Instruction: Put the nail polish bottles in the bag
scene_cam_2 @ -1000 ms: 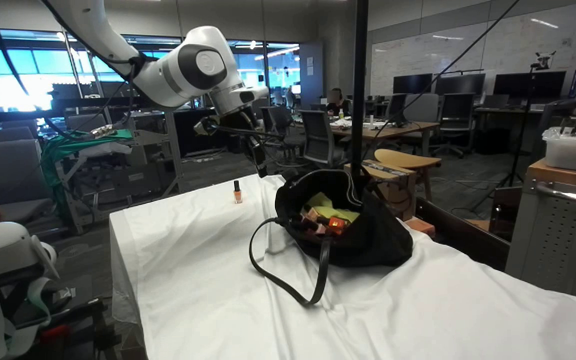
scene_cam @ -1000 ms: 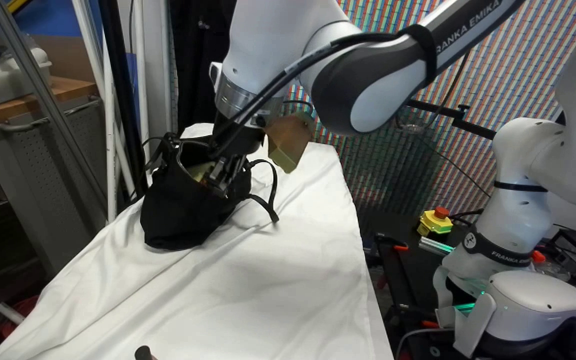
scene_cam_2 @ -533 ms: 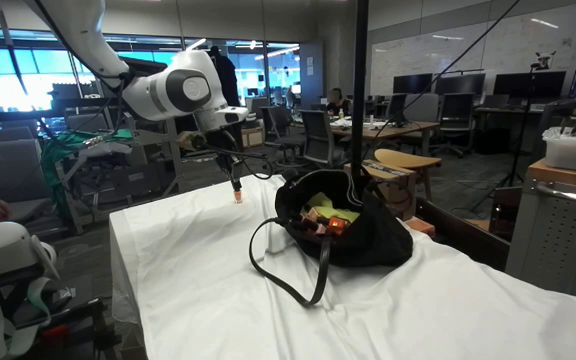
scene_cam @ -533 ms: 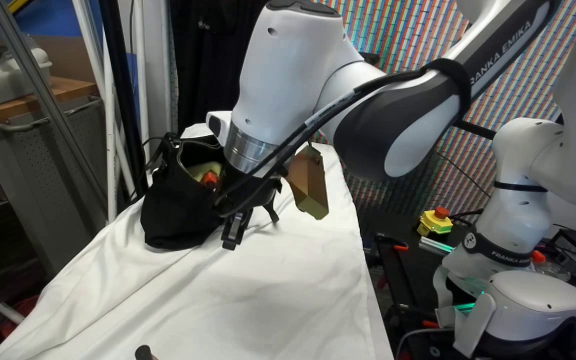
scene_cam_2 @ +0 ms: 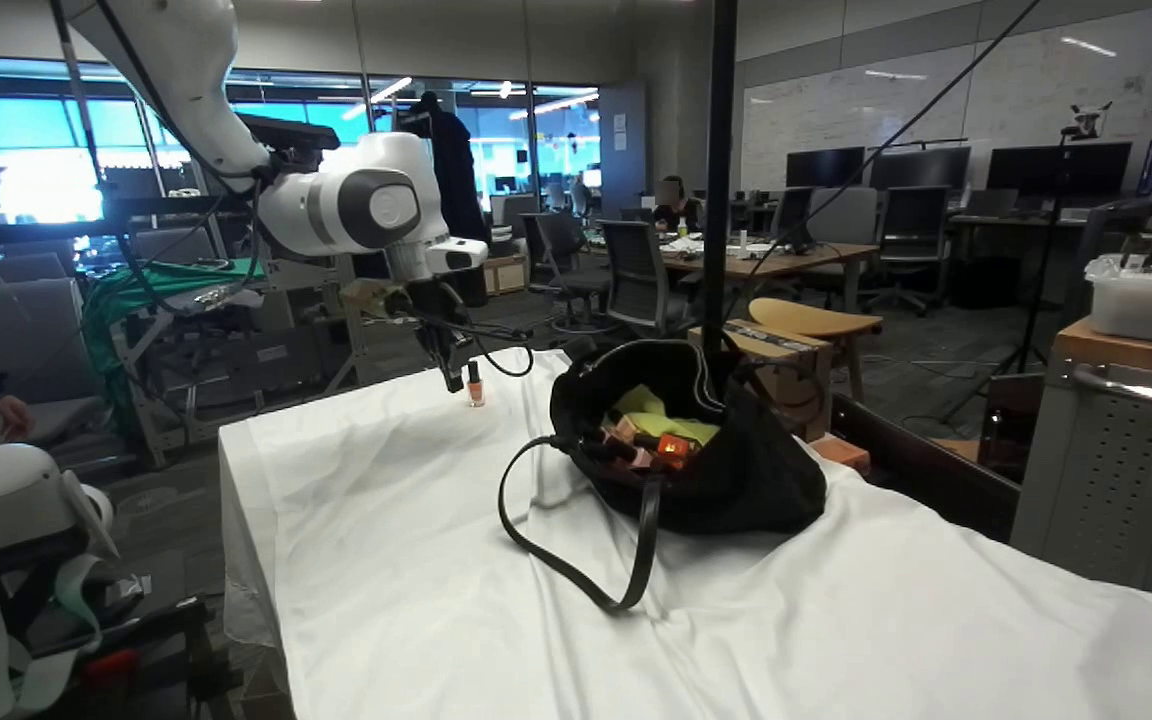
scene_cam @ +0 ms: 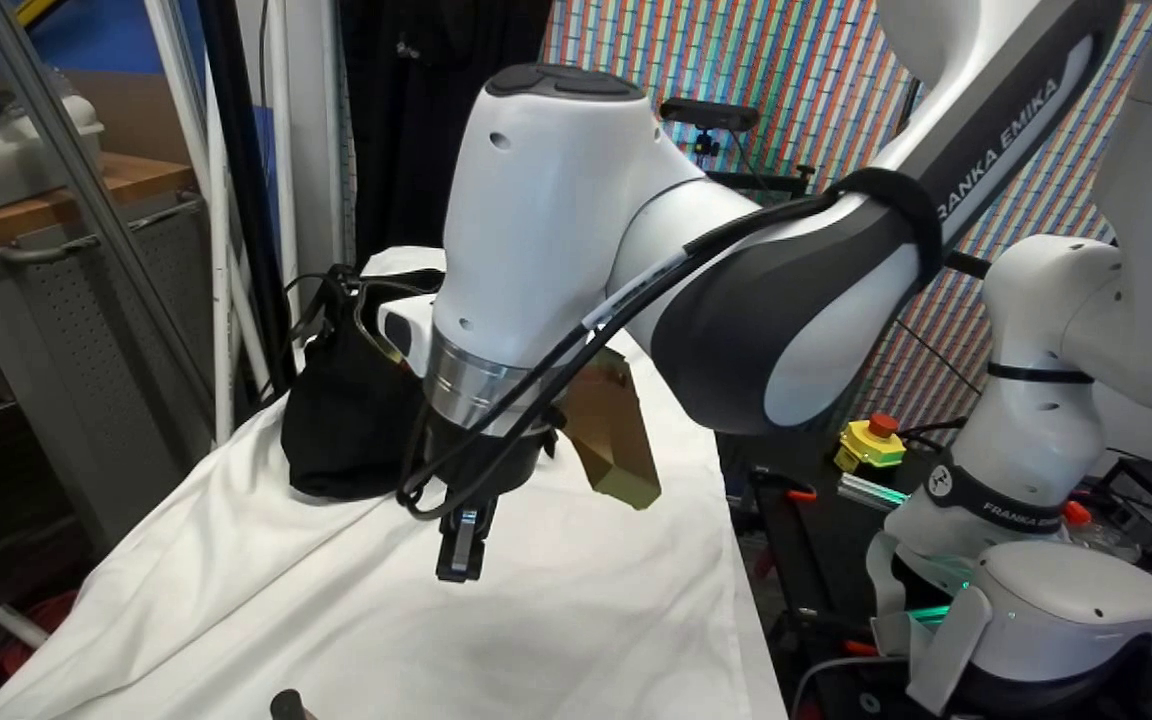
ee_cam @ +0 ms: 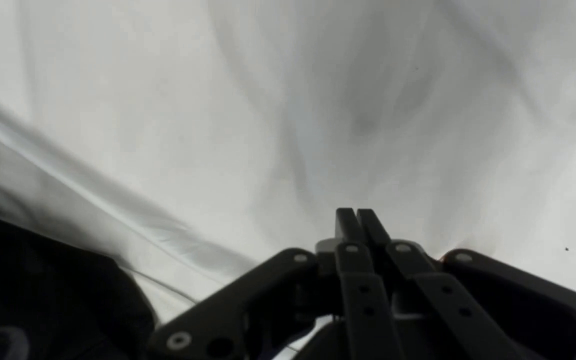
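While its two fingers (ee_cam: 352,235) are pressing together in the wrist view, the gripper (scene_cam_2: 454,386) is hanging narrow over the white cloth (scene_cam_2: 386,600), its tips pointing between five and six o'clock in an exterior view. Just beside it there, at three o'clock, a black-capped orange nail polish bottle (scene_cam_2: 476,392) is standing upright on the cloth, a small gap showing between them. In an exterior view I'm also seeing a black cap (scene_cam: 286,705) poking in at the bottom, toward eight o'clock from the gripper. Around four o'clock, the black bag (scene_cam_2: 756,490) is slouching on the same cloth, its mouth gaping. Several more bottles (scene_cam_2: 624,430) are lying jumbled inside it, pinkish ones beside a red-orange one (scene_cam_2: 676,450), against the yellow-green inside (scene_cam_2: 651,403); they're overlapping too much for me to count. A black handle (scene_cam_2: 643,560) is looping out over the cloth toward seven o'clock from the bag. Slanting down from two o'clock, the white robot arm (scene_cam: 526,220) is showing a brown angular piece (scene_cam: 614,440) beside its wrist. Beyond the cloth's edge, at three o'clock, a second arm (scene_cam: 1036,455) is standing near a yellow box (scene_cam: 861,456) with a red button (scene_cam: 882,425).
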Action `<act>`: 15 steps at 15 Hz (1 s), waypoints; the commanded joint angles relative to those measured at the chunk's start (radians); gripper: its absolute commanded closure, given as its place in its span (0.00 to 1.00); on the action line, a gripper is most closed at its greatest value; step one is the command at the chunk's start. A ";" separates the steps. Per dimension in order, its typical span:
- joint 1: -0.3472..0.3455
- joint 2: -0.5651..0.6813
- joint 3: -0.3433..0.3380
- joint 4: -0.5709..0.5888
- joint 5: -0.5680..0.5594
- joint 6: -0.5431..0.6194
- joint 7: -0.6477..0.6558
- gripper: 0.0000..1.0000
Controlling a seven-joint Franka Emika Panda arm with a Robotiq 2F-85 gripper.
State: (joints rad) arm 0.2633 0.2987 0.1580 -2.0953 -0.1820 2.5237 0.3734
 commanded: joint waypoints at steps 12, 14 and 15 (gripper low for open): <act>0.042 0.190 0.028 0.314 0.191 -0.160 -0.057 0.00; 0.047 0.215 0.028 0.344 0.227 -0.159 -0.043 0.00; 0.052 0.227 0.026 0.357 0.239 -0.160 -0.034 0.00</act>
State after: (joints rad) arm 0.3055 0.4741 0.1805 -1.8208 0.0080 2.3956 0.3196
